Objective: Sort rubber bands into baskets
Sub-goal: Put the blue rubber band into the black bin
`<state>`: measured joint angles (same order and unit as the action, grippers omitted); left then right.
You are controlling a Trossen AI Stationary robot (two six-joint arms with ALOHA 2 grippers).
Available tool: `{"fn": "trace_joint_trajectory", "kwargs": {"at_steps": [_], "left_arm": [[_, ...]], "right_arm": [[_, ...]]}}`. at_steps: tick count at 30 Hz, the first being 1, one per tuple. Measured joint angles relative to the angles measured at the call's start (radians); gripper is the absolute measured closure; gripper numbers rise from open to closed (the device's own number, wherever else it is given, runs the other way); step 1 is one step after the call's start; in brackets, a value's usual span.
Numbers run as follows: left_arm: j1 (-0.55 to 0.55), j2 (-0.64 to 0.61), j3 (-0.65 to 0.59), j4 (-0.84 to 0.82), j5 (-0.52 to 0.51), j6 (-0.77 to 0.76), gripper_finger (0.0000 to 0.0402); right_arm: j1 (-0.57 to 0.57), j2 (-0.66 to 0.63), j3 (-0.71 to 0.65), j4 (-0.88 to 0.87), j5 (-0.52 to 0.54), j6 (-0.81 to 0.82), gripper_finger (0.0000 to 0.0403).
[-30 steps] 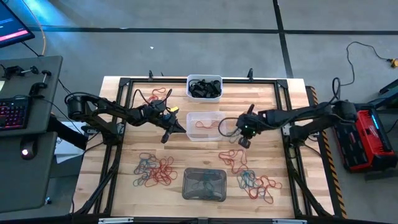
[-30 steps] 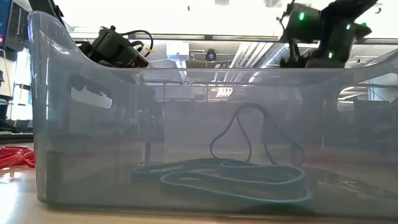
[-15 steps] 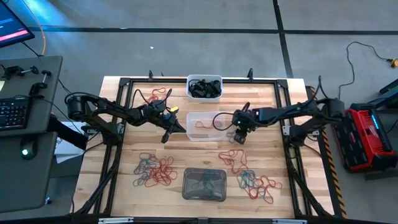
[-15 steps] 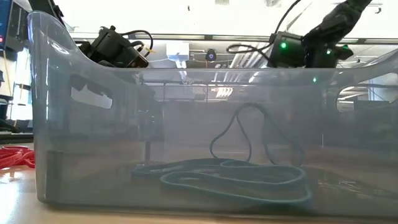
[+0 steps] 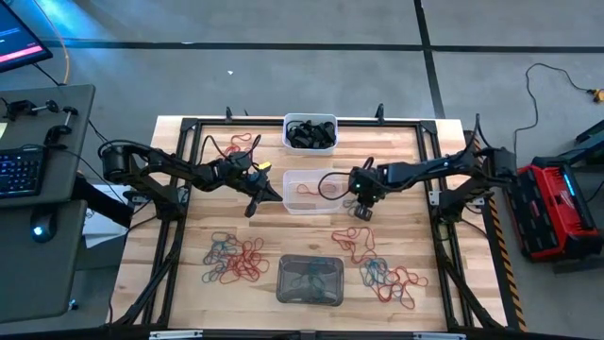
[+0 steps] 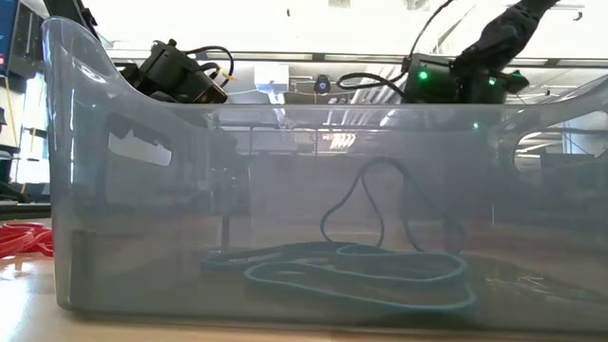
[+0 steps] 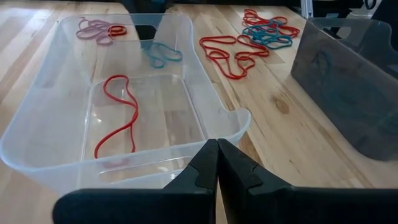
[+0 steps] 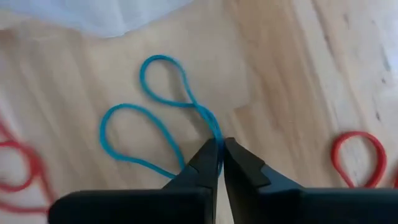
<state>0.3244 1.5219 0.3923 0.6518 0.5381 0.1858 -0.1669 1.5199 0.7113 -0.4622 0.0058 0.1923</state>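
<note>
My right gripper [image 8: 221,152] [image 5: 363,210] stands just right of the clear basket [image 5: 311,189], pointing steeply down at the wood, shut on a teal rubber band [image 8: 155,118]. My left gripper [image 7: 217,155] [image 5: 274,195] waits shut and empty at the clear basket's left side. One red band [image 7: 118,118] lies on that basket's floor. The white basket [image 5: 310,132] at the far edge holds black bands. The grey basket [image 5: 310,280] near the front edge holds teal bands [image 6: 361,271]. My right gripper pinches the teal band where its two loops meet [image 8: 211,127], between the two fingertips. The fingers come from above, pointing steeply down. The rest of the band lies slack and flat on the wooden table as two loops.
Loose bands lie in heaps on the table: red and teal ones front left [image 5: 234,260] and front right [image 5: 392,279], red ones [image 5: 354,241] near my right gripper, and red ones [image 5: 236,144] far left. A black frame [image 5: 189,127] rims the table.
My right gripper has moved toward the table's left edge, closer to the clear basket, and has sunk toward the table top. My left arm has kept still.
</note>
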Motion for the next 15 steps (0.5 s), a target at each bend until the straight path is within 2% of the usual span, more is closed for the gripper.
{"fn": "trace_joint_trajectory", "kwargs": {"at_steps": [6, 15], "left_arm": [[0.000, 0.000, 0.000, 0.000, 0.000, -0.001, 0.0402], [0.000, 0.000, 0.000, 0.000, 0.000, -0.001, 0.0401]], "right_arm": [[0.070, 0.000, 0.130, -0.138, -0.017, 0.002, 0.0401], [0.272, -0.002, 0.399, -0.399, -0.014, 0.106, 0.0402]]}}
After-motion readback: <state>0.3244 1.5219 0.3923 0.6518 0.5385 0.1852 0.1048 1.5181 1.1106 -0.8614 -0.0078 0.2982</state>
